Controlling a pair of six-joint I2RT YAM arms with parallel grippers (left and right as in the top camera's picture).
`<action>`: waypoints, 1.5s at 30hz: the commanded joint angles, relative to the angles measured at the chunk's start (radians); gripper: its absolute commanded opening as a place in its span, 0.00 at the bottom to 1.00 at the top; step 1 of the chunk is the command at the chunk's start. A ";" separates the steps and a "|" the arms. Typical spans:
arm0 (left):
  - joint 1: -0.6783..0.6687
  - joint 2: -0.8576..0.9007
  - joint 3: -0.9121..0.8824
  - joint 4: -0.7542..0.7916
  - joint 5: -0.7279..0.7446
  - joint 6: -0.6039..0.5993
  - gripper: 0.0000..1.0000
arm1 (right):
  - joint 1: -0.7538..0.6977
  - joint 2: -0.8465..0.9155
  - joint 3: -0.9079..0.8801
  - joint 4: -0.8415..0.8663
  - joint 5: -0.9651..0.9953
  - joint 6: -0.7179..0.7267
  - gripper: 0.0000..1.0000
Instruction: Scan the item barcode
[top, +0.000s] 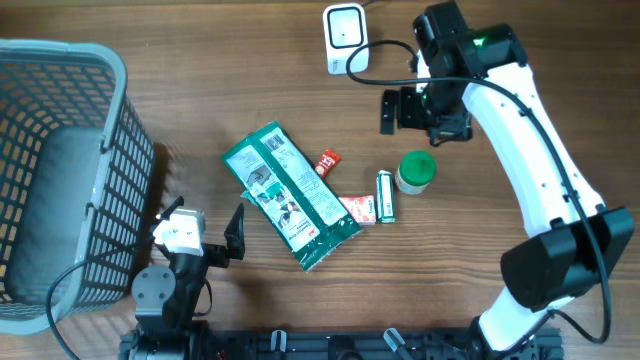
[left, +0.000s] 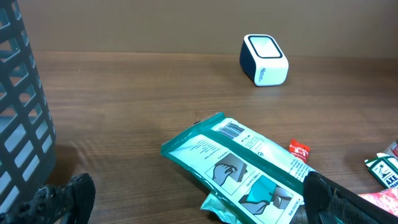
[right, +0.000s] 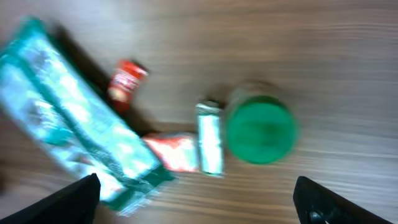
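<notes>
Brown wooden table (top: 220, 60) (visible grain), evenly lit.

The left hand (top: 205, 220) sat low and close to its base, its fingers (left: 62, 199) spread wide apart with nothing between them. The right arm (top: 530, 150) was stretched far forward, the right hand (right: 202, 204) pointed downward, jaws wide apart and empty

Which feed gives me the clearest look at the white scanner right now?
Left wrist view: the scanner sits sharp and unobstructed, front and side visible. Overhead shows it small, from above, with its cable. The right wrist view misses it.
</notes>
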 joint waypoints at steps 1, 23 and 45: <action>-0.003 -0.004 -0.004 0.000 0.008 -0.010 1.00 | -0.001 0.003 0.003 -0.031 -0.095 0.434 1.00; -0.003 -0.004 -0.004 0.000 0.009 -0.010 1.00 | -0.010 0.005 -0.462 0.351 0.214 1.201 1.00; -0.003 -0.004 -0.004 0.000 0.008 -0.010 1.00 | -0.011 0.005 -0.509 0.468 0.215 -0.446 0.66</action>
